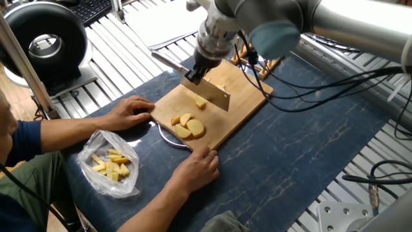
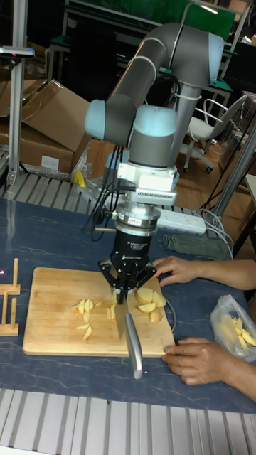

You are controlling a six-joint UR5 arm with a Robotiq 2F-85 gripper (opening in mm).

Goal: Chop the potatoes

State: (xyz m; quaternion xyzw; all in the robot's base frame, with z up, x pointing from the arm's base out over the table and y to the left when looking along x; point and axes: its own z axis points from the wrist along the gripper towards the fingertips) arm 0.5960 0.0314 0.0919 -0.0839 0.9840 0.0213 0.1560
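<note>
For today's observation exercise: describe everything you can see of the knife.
The knife has a broad, flat, grey metal blade and a long handle of the same grey look. The gripper is shut on it near where blade meets handle. The blade hangs edge-down over the wooden board, beside a small potato piece. Whether the edge touches the board cannot be told.

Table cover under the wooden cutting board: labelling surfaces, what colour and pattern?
Dark blue table cover, faintly marbled; clearest in the fixed view.

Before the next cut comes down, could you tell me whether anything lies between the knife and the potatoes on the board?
Nothing visible does. The tool holds the knife just above the potatoes on the cutting board. The person's hands rest at the board's edge, beside the chunks, not under the blade.
</note>
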